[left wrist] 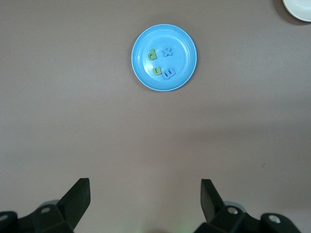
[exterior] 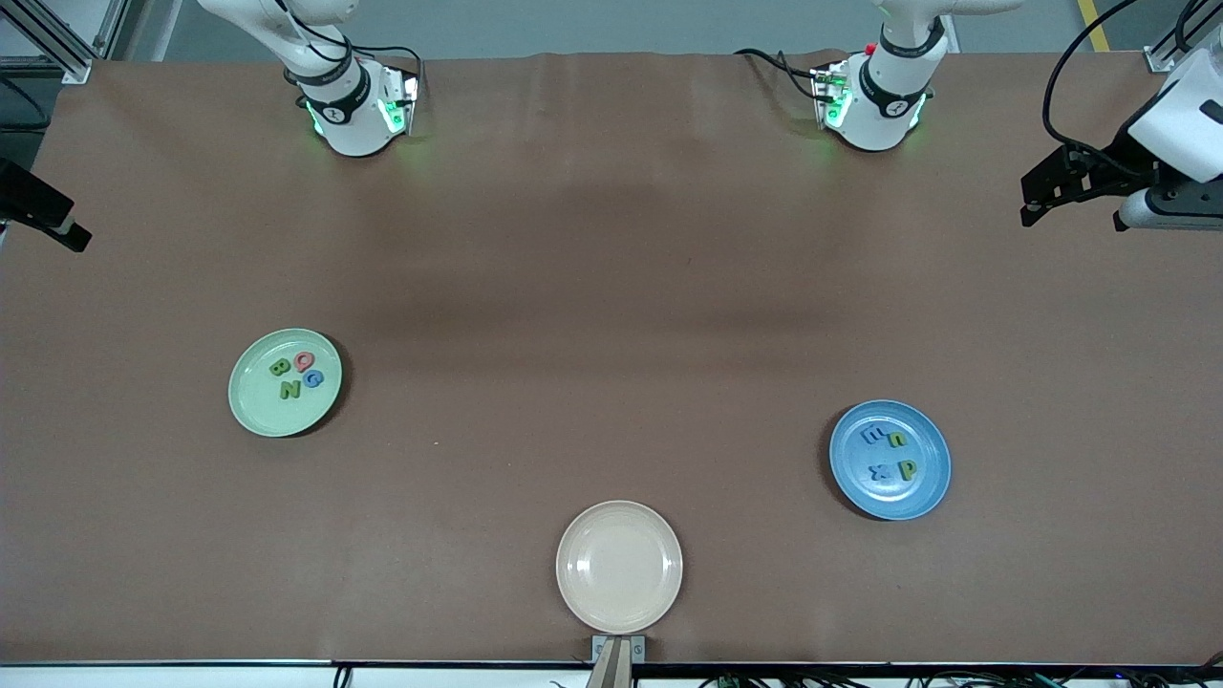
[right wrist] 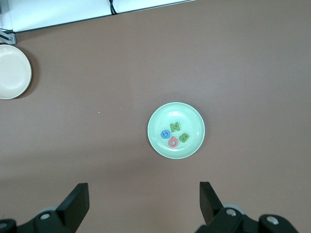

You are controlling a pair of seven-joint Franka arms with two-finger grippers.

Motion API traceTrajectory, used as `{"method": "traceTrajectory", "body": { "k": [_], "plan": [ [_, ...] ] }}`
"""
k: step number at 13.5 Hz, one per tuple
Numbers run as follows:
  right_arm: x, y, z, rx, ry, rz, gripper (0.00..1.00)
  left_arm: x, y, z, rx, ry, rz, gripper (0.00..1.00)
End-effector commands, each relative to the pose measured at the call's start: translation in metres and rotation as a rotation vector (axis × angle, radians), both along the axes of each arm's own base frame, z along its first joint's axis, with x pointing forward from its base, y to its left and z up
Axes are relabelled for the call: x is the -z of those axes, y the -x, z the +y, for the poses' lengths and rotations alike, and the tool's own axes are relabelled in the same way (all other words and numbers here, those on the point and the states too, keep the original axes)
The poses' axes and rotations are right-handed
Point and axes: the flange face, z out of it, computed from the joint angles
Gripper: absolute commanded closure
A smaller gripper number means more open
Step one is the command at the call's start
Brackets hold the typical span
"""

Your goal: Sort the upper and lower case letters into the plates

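The mint green plate lies toward the right arm's end and holds capital letters B, Q, G and N; it also shows in the right wrist view. The blue plate lies toward the left arm's end and holds small letters m, n, x and p; it also shows in the left wrist view. My left gripper is open and empty, high over bare table. My right gripper is open and empty, high over bare table. No loose letters lie on the table.
An empty cream-beige plate sits at the table's edge nearest the front camera, between the two plates. Both arm bases stand along the table's edge farthest from the front camera. The brown tabletop holds nothing else.
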Motion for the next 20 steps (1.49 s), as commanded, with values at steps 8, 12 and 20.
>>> {"method": "traceTrajectory", "body": {
  "k": [8, 12, 20],
  "plan": [
    [-0.0047, 0.0047, -0.0031, -0.002, 0.019, -0.009, 0.0, -0.0025, -0.0054, 0.004, 0.002, 0.011, -0.005, 0.0],
    [-0.0047, 0.0048, -0.0036, -0.001, 0.03, -0.009, 0.0, -0.0086, -0.0109, 0.0048, -0.009, 0.005, -0.022, 0.0],
    [-0.0047, 0.0048, -0.0037, -0.001, 0.031, -0.009, 0.0, -0.0077, -0.0106, 0.0036, -0.007, 0.015, -0.017, 0.0]
  ]
}}
